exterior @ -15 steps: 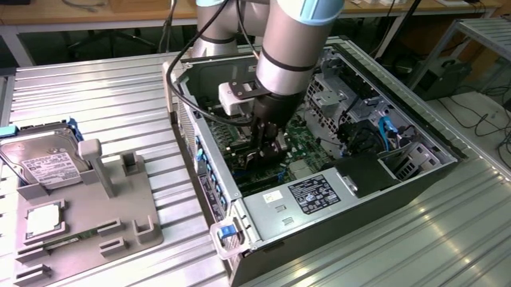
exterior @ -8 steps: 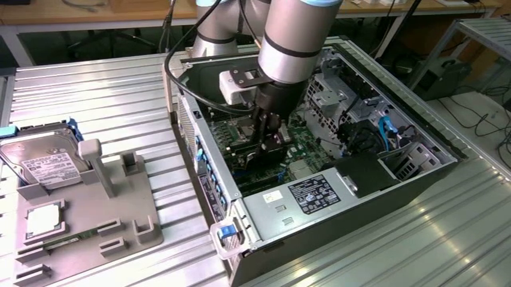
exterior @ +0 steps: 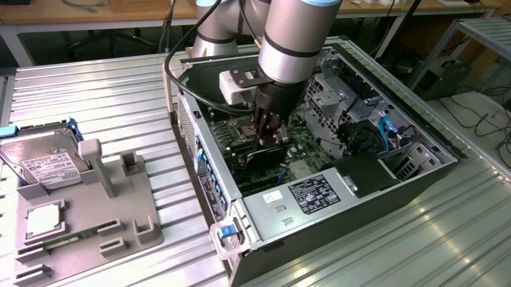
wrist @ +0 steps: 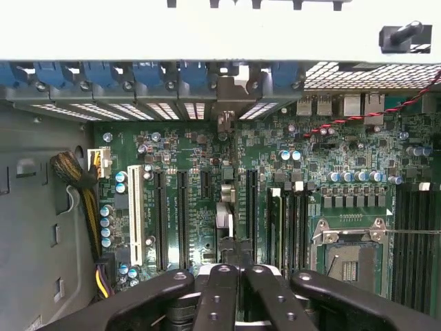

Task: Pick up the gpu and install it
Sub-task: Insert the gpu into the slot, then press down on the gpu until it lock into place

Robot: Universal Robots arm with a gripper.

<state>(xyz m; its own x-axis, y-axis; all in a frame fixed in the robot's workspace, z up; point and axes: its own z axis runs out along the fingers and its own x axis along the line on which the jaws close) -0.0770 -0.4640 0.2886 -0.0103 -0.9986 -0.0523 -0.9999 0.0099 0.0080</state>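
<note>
Inside the case point(exterior: 264, 206), the gripper point(exterior: 267, 136) is lowered to the motherboard point(wrist: 186, 138). In the wrist view the gripper point(wrist: 239, 272) is seen with its fingers drawn fully together.

- The gpu point(wrist: 225, 210) is seen edge-on directly beyond the fingertips, standing upright along a slot between the long black slots. Its bracket end meets the rear wall of the case.
- In the exterior view the gpu point(exterior: 267, 156) is made out as a dark card just below the gripper, beside the CPU socket point(exterior: 239, 128).
- The card is not pinched between the fingers; whether it is touched from above cannot be told.

Progress, judged: pick-up is done, and the card has been carried to its slot and aligned. Full seating cannot be confirmed, as the contact edge is hidden.

Outside the case, toward the exterior view's left, a grey holder point(exterior: 119, 221) is noted on the table. A hard drive point(exterior: 44, 160) and a CPU chip point(exterior: 44, 218) are held in it, well apart from the work.
</note>
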